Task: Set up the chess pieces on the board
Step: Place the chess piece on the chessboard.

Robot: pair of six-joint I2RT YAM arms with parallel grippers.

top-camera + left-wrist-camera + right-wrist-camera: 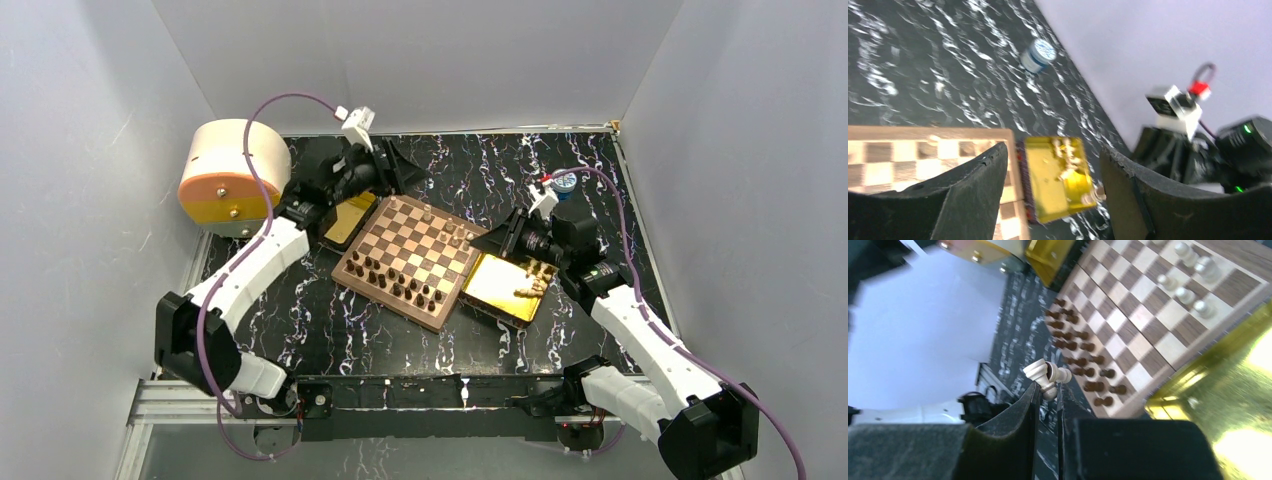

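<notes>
Two pincers: we see the right pincer clamped on a tan piece near the board. We see the left pincer spread apart, empty.

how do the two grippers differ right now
The left gripper is open and empty; the right gripper is shut on light tan chess pieces. The left gripper sits at the board's far corner, the right gripper at its right side beside a gold tray. Both have black fingers.
</notes>
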